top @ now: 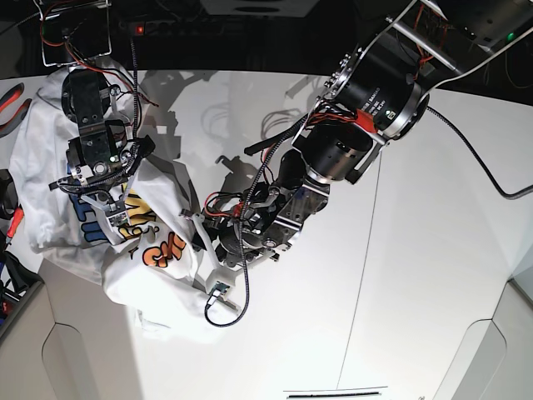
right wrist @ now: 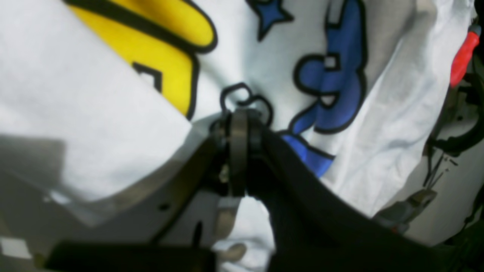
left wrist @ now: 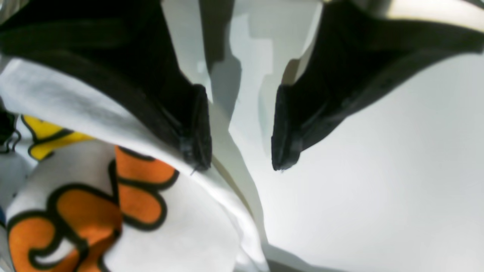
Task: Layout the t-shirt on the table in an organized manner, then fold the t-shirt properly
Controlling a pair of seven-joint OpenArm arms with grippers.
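Still laying out: t-shirt (top: 125, 242) bunched on the desk (top: 433, 250), left end effector (left wrist: 240, 128) part open and empty beside its edge, right end effector (right wrist: 238, 151) apparently pinched on cloth, needing hem gripped, then spread.

One t-shirt (top: 92, 225). One desk (top: 416, 275), crossed by one dark seam (top: 366, 250). Two arms: left arm (top: 350, 133), right arm (top: 92, 142). Two wrist cameras' worth of fingers (left wrist: 196, 128), one pair each. One red-handled tool (right wrist: 464, 56) at the edge.
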